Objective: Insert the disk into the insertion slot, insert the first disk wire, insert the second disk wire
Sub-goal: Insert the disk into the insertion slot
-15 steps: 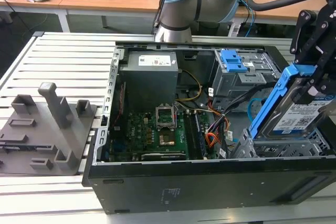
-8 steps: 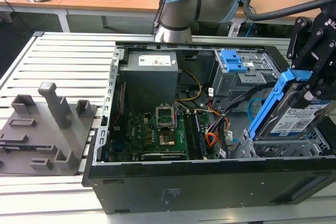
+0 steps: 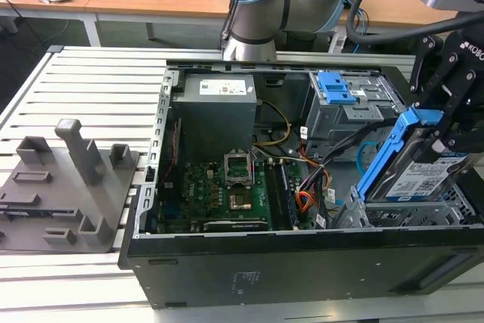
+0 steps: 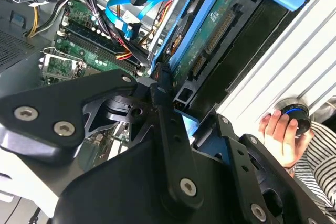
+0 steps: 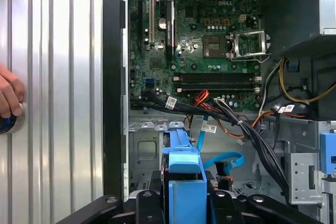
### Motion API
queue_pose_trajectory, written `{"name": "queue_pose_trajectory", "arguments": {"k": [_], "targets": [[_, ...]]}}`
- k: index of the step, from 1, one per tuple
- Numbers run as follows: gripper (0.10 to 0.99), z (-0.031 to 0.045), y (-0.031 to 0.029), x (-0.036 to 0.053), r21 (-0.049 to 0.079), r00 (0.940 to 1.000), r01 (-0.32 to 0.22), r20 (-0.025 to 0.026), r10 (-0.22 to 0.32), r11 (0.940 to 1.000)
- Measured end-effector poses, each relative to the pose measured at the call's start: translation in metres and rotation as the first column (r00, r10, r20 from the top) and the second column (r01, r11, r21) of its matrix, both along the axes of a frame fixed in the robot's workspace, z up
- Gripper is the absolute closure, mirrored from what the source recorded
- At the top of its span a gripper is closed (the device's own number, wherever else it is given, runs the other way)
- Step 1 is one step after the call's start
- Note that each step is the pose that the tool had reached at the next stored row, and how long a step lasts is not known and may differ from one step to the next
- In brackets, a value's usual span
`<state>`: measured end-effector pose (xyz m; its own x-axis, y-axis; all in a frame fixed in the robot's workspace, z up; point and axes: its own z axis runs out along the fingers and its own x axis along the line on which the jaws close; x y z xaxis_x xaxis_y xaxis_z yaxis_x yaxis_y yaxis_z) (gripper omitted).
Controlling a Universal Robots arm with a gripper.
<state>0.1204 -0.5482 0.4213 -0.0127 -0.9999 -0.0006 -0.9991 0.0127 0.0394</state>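
Exterior view: an open computer case (image 3: 302, 262) lies on a slatted metal worktop (image 3: 91, 81), with a grey moulded fixture (image 3: 68, 179) beside it towards the exterior view's left. At the case's end on the exterior view's right, the end effector (image 3: 440, 130) is clenched on the disk (image 3: 420, 179), gripping it by its blue carrier (image 3: 386, 158). The disk is tilted: its upper end is raised in the fingers and its lower end sits down at the insertion slot (image 3: 408, 218). Whether it has entered the bay cannot be told. Behind the slot stands the taller cage with the blue latch (image 3: 339, 87), and the green motherboard (image 3: 227, 187) lies in the middle of the case. In the first wrist view the carrier (image 5: 184, 182) sits between the dark fingers, with a blue flat cable (image 5: 220, 160) just beside it. In the second wrist view a person's hand (image 4: 278, 135) rests on a round knob (image 4: 295, 116) outside the case.
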Motion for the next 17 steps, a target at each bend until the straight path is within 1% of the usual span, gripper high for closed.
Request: {"name": "queue_pose_trajectory", "arguments": {"k": [3, 8, 14, 17], "targets": [[0.722, -0.002, 0.0, 0.0, 0.0, 1.0, 0.0, 0.0, 0.0, 1.0], [0.722, -0.0082, 0.0, 0.0, 0.0, 1.0, 0.0, 0.0, 0.0, 1.0], [0.722, -0.0137, 0.0, 0.0, 0.0, 1.0, 0.0, 0.0, 0.0, 1.0], [0.722, -0.0154, 0.0, 0.0, 0.0, 1.0, 0.0, 0.0, 0.0, 1.0]]}}
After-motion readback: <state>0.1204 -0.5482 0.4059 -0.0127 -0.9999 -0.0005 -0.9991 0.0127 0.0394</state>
